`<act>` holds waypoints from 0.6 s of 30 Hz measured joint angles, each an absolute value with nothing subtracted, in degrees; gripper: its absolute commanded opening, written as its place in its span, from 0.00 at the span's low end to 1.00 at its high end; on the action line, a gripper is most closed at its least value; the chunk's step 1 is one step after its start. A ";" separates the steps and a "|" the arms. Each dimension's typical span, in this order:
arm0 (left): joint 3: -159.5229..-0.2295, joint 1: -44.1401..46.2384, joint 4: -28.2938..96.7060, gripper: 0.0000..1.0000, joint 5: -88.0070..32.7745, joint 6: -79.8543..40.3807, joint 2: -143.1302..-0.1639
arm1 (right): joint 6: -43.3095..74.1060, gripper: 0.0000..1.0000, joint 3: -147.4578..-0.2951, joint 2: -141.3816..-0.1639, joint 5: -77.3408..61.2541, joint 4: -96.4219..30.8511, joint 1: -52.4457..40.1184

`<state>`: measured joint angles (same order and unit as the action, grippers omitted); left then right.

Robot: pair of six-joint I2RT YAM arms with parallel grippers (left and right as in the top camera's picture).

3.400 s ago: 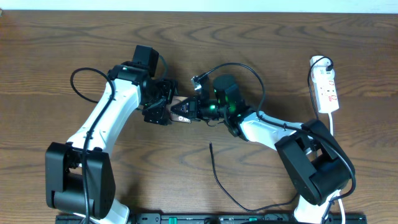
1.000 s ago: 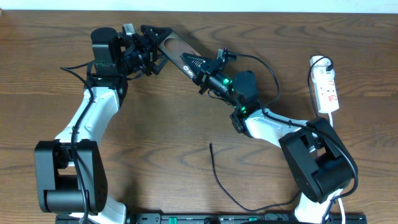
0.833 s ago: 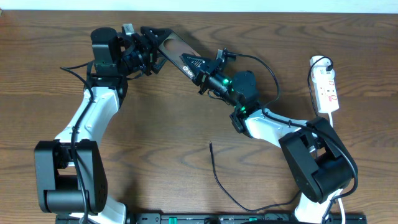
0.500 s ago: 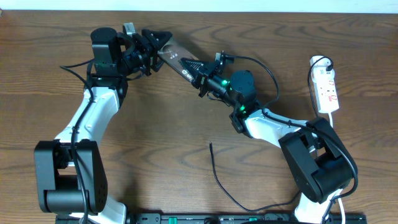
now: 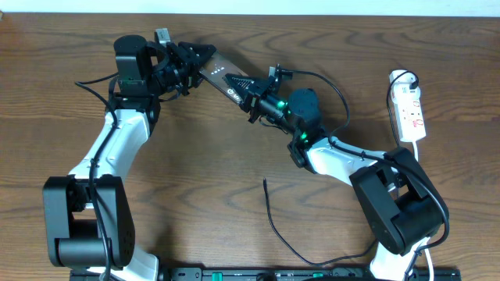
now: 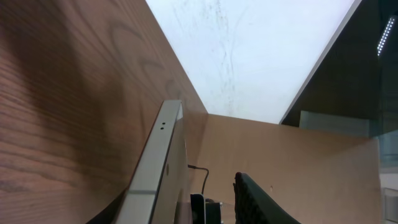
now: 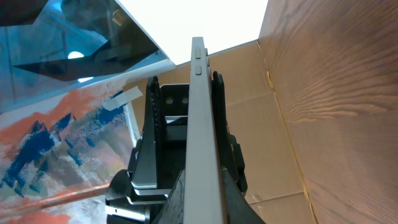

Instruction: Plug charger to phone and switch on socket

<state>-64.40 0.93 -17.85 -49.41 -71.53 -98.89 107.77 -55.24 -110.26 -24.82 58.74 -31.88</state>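
The phone [image 5: 223, 74] hangs above the table at the back, tilted with its broad face showing to the overhead camera, its grey edge running up the left wrist view [image 6: 158, 168] and the right wrist view [image 7: 202, 137]. My right gripper [image 5: 248, 92] is shut on its right end, with a finger pressed to each face [image 7: 205, 186]. My left gripper [image 5: 199, 56] straddles the phone's left end [image 6: 180, 199]; its right finger [image 6: 249, 199] still stands apart from the phone. The charger [image 5: 272, 215] lies loose on the table, its tip [image 5: 264, 181] pointing away. The socket [image 5: 410, 113] lies at the far right.
The socket's white cord [image 5: 419, 160] runs down the right side past the right arm's base [image 5: 394, 207]. The left arm's base [image 5: 86, 222] stands front left. A black rail [image 5: 250, 273] lines the table's front edge.
The left gripper's jaws have narrowed round the phone's left end. The phone has been lifted higher, still showing its broad brown face. The right gripper keeps its hold.
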 measured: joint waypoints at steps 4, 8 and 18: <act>-64.27 0.84 -17.80 0.29 -49.39 -71.55 -98.89 | 107.77 0.01 -55.24 -110.26 -24.40 58.72 -32.14; -64.14 0.80 -17.50 0.13 -49.36 -71.46 -98.89 | 107.79 0.01 -55.24 -110.26 -24.38 58.87 -32.14; -63.96 0.64 -17.17 0.07 -49.36 -70.87 -98.89 | 108.92 0.01 -55.35 -110.24 -24.14 58.92 -32.18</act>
